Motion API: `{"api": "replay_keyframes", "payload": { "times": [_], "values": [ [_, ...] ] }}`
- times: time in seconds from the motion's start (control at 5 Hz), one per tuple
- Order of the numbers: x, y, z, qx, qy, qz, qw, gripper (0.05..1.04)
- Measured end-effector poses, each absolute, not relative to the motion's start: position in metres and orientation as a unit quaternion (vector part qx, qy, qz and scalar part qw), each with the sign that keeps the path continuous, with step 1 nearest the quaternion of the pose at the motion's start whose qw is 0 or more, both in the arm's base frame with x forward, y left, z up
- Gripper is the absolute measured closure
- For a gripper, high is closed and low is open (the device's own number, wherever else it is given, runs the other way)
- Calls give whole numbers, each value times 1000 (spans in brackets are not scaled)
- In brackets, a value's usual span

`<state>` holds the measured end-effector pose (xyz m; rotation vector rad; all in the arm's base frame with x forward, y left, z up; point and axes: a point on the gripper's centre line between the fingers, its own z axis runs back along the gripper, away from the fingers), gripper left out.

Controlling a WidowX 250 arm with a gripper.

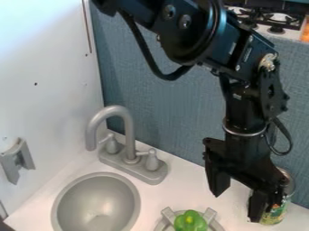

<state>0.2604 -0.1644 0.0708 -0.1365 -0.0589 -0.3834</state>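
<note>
The black gripper hangs over the right part of the white counter, its fingers apart with nothing between them. Just behind its right finger stands a can with a green label, partly hidden by the gripper; whether they touch, I cannot tell. To the lower left of the gripper, a green pepper sits on a grey round piece with prongs at the bottom edge of the view.
A grey round sink is set in the counter at the lower left, with a grey faucet behind it. A white wall rises on the left and a blue-grey panel behind. A grey bracket is fixed to the left wall.
</note>
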Motion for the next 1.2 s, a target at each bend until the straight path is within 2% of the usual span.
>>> {"api": "replay_keyframes", "payload": {
  "times": [0.4, 0.6, 0.8, 1.2],
  "values": [
    [243, -176, 45, -50, -7, -212, 976, 83],
    [228, -187, 25, -35, 22, -226, 973, 83],
    [211, -193, -14, -15, 96, -235, 967, 83],
    [205, -196, -46, -9, 120, -238, 964, 83]
  ]
}}
